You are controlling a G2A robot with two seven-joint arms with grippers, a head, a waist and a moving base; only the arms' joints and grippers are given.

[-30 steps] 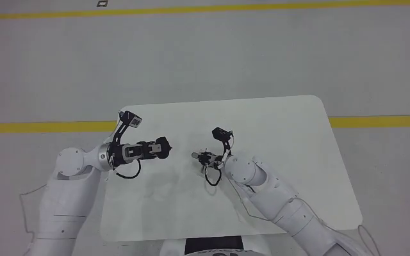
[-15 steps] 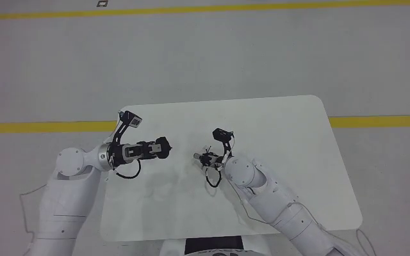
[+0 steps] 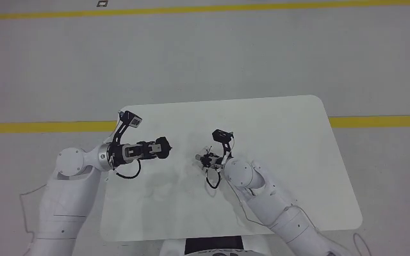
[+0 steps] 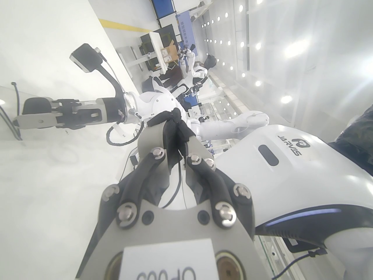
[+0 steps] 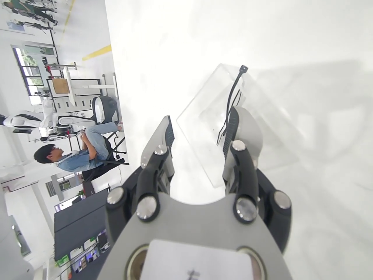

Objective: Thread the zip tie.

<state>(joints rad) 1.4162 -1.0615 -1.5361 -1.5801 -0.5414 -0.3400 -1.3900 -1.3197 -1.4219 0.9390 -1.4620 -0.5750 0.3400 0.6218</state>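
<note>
We see the right gripper (image 5: 201, 129) open, jaws spread over a clear sheet (image 5: 204, 100) on the white table (image 3: 288, 128). The black zip tie (image 5: 234, 90) lies on that sheet, tail beside 1 finger. Nearby the left gripper (image 4: 172, 126) hangs closed, a dark wad (image 4: 170, 135) at its tips.

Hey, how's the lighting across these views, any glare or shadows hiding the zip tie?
Right wrist view: the table is washed out bright, yet the dark zip tie stands out against the clear sheet, soft shadows beside it. Left wrist view: ceiling lights flare into haze, the tie thin beside the right end effector. Top view: even light, faint shadows on the table.
</note>
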